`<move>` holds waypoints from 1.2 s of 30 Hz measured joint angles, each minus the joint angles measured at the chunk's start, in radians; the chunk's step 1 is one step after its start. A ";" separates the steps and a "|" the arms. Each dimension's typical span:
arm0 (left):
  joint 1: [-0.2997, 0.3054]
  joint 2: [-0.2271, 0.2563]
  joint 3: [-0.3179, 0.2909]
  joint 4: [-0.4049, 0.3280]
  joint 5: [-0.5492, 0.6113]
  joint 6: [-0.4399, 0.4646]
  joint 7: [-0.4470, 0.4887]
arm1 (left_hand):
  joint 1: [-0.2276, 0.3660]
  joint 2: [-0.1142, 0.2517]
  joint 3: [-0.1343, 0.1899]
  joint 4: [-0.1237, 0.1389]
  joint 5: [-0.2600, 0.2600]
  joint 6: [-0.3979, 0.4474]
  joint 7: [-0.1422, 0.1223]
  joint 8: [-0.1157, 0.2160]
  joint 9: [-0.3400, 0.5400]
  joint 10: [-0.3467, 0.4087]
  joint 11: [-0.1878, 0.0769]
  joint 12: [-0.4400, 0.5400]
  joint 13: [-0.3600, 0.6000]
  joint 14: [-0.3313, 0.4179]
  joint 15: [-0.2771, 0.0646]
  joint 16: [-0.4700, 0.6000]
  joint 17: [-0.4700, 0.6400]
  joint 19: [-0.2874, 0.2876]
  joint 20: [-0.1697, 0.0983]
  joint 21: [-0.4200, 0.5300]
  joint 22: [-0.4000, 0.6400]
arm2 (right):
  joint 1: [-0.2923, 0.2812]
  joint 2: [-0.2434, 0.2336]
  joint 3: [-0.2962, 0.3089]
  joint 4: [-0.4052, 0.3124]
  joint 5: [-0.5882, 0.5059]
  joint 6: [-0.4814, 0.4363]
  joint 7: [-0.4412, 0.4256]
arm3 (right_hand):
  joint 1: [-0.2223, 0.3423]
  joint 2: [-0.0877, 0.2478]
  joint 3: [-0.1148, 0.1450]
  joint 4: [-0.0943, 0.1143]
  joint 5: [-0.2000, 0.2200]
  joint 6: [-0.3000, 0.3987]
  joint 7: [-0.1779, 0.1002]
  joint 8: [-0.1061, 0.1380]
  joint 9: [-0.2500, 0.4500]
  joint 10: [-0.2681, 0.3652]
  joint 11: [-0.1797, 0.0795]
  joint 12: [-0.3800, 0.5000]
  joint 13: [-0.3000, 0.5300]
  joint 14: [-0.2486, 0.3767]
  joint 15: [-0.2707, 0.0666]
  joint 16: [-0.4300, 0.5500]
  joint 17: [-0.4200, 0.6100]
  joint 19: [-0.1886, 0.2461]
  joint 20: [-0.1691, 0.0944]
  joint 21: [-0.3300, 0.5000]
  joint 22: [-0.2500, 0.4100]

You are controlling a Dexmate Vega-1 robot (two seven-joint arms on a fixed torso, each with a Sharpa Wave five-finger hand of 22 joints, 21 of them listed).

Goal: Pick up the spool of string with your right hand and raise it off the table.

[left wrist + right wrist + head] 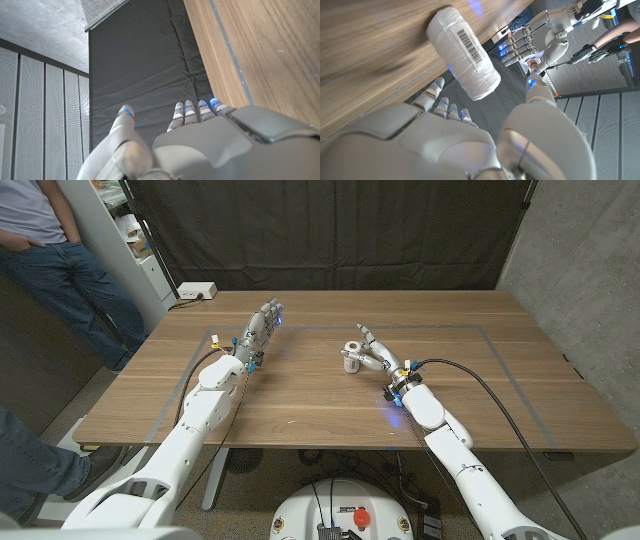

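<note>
**One white spool stands on the table inside the open right hand**

The spool of string (352, 357) is a short white cylinder, tightly wound with fine white thread, and it stands upright on the wooden table (300, 405) a little right of the middle. In the right wrist view the spool of string (465, 52) shows a white label with a black barcode running along its side, and its lower end sits on the wood. There is one spool.

The right hand (375, 354) is around it from the robot's right side. Its fingers (437, 97) are spread and extended past one side of the spool, while the thumb (540, 92) reaches up on the other side, so the spool sits in the gap between them. The hand is open wide; the frames do not plainly show any finger pressing on the string, so contact cannot be told. The spool is not lifted.

The left hand (258, 332) is well apart from the spool, toward the robot's left and slightly farther back on the table. Its fingers are straight and held close together, and it holds nothing. In the left wrist view the left hand (200, 145) shows the same straight fingers with small blue lights at the tips.

A thin grey line (520, 380) marks a rectangle on the tabletop. One white power strip (196, 291) lies at the far left corner of the table. One person (60, 260) in jeans stands beyond that corner, and another leg in jeans (35, 460) shows at the left edge.
</note>
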 measured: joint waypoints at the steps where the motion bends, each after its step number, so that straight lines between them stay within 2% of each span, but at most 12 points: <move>1: 0.000 0.000 0.000 0.000 0.000 0.000 0.000 | 0.000 0.000 0.000 0.000 0.000 0.000 0.000 0.000 0.000 0.000 0.000 0.000 0.000 0.000 0.000 0.000 0.000 0.000 0.000 0.000 0.000 | 0.000 0.000 0.000 0.001 0.000 0.000 -0.001 | 0.000 0.000 0.000 0.000 0.000 0.000 0.000 0.000 0.000 0.000 0.000 0.000 0.000 0.000 0.000 0.000 0.000 0.000 0.000 0.000 0.000; 21: 0.015 0.001 0.004 -0.025 0.004 0.008 0.017 | 0.000 0.000 0.000 0.000 0.000 0.000 0.000 0.000 0.000 0.000 0.000 0.000 0.000 0.000 0.000 0.000 0.000 0.000 0.000 0.000 0.000 | -0.010 0.008 -0.004 0.008 0.009 0.003 -0.004 | 0.005 0.006 -0.008 0.008 0.009 0.000 0.000 0.000 0.000 0.004 0.004 0.008 0.000 0.004 0.003 0.007 0.002 0.005 0.005 0.008 0.000; 24: 0.021 0.002 0.004 -0.034 0.005 0.009 0.019 | 0.000 0.000 0.000 0.000 0.000 0.000 0.000 0.000 0.000 0.000 0.000 0.000 0.000 0.000 0.000 0.000 0.000 0.000 0.000 0.000 0.000 | -0.009 0.009 -0.006 0.013 0.011 0.006 -0.004 | 0.005 0.005 -0.008 0.008 0.009 0.000 0.000 0.008 0.000 0.004 0.004 0.008 0.000 0.009 0.009 0.007 0.002 0.005 0.005 0.008 0.000; 36: 0.029 0.006 0.008 -0.048 0.008 0.020 0.025 | 0.000 0.000 0.000 0.000 0.000 0.000 0.000 0.000 0.000 0.000 0.000 0.000 0.000 0.000 0.000 0.000 0.000 0.000 0.000 0.000 0.000 | 0.005 0.012 -0.012 0.042 0.015 0.019 -0.001 | 0.005 0.005 -0.011 0.011 0.013 0.000 0.000 0.008 0.000 0.011 0.003 0.008 0.000 0.013 0.005 0.011 0.002 0.011 0.011 0.008 0.000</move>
